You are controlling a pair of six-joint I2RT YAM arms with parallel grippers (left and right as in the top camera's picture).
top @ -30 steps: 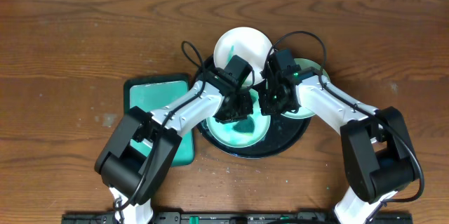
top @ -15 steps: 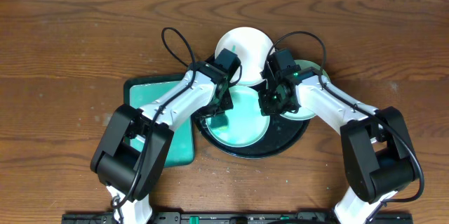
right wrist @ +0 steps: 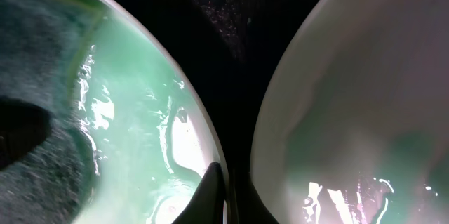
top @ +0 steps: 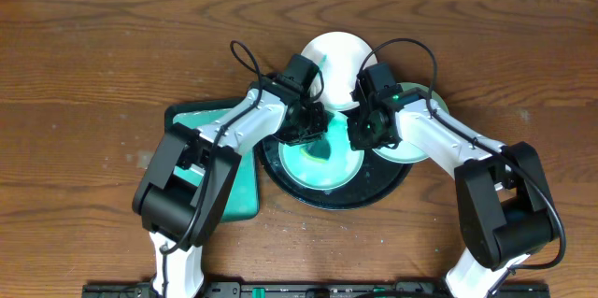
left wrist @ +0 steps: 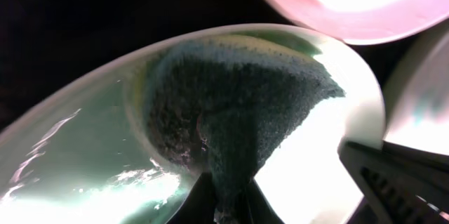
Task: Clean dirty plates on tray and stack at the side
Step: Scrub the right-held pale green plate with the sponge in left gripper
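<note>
Left end effector [top: 311, 128] clenched on sponge [left wrist: 231, 112], pressed onto mint plate [top: 329, 172]; right end effector [top: 359, 135] pinches its rim. Advise firm overlapping strokes, rim held steady

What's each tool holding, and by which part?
Left tool pinches the sponge by its bunched near edge; right tool clamps the middle mint plate by its right rim.

The tray [top: 374, 191] was the big round glossy black one. A mint plate [top: 327, 163] sat right in the tray's middle, wet-looking, with a teal smear on it. The white plate [top: 338, 53] overlapped the tray's far rim, and the other mint plate [top: 404, 154] hung over its right rim.
</note>
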